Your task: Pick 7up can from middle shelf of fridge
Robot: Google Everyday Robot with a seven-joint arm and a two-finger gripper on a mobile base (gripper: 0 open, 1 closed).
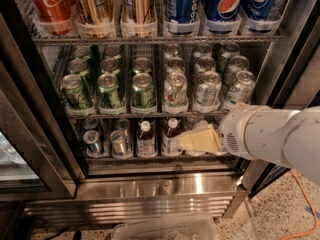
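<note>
Three lanes of small silver-white 7up cans w/ green lettering sit right of dark green cans on thin wire middle shelf of stainless-steel fridge. Cream gripper on white arm hangs just below, in front of lower rack; it's wide open.

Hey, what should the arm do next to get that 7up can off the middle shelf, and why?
Probably raise the pincer. It sits in front of the small bottles, below the middle shelf, while the nearest front 7up can stands just above it. Lifting to can height would likely line it up for a straight reach in.
</note>
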